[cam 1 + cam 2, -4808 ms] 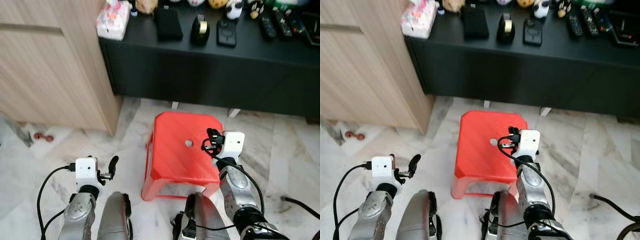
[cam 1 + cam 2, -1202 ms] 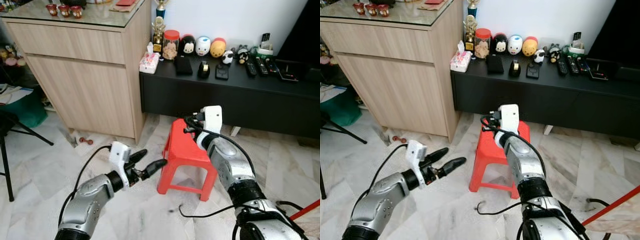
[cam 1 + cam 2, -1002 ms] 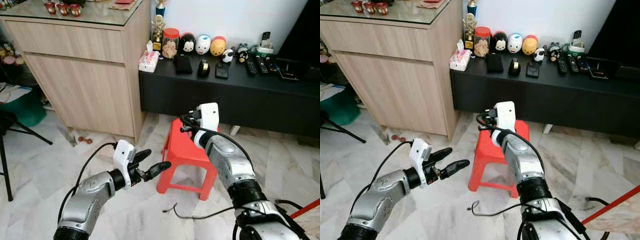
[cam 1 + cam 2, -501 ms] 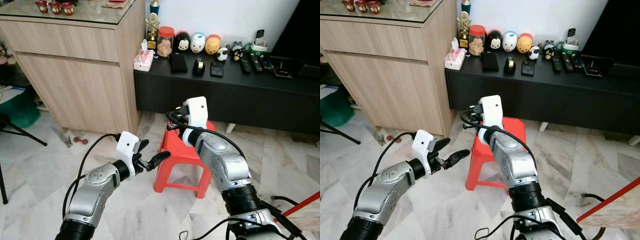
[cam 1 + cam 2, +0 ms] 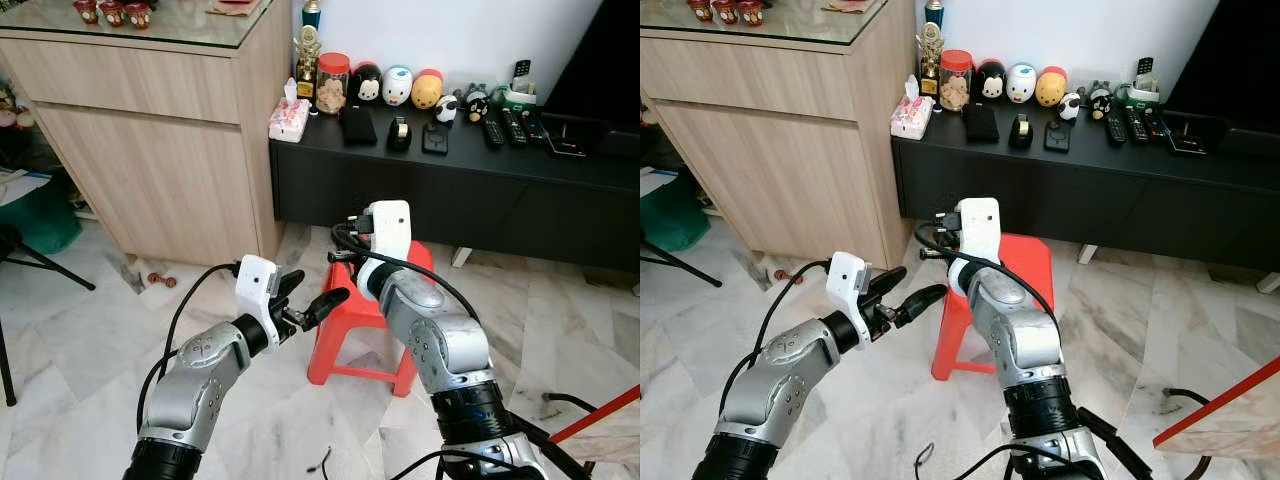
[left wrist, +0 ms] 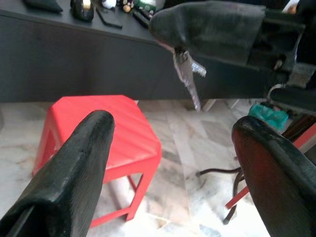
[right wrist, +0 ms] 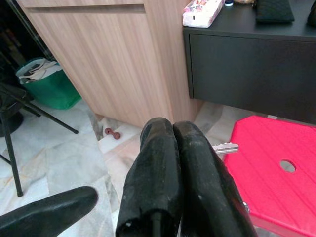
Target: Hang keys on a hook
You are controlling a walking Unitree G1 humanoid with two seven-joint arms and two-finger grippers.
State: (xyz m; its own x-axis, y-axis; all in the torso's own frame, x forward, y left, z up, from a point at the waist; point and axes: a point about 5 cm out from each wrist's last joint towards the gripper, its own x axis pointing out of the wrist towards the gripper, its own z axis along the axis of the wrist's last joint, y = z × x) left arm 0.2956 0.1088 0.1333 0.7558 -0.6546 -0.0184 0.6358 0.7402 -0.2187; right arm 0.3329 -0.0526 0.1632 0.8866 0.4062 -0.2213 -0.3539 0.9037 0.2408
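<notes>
Gripping the keys (image 7: 224, 147), the right claw (image 7: 175, 163) was clamped shut above the red stool (image 5: 385, 300). Beside that stool the left claw (image 5: 312, 300) stood apart, holding nothing. No hook was seen; judged early stage, with hanging entirely outstanding.

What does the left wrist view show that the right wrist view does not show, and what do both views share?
Left wrist view alone: the left gripper with its fingers wide apart, the right gripper seen from outside with the key hanging under its tips, and a green bag.

Right wrist view alone: the wooden cabinet, the tissue pack on the black console, and a small red thing on the floor.

Both: the key, the red stool, the console and the marble floor.
</notes>
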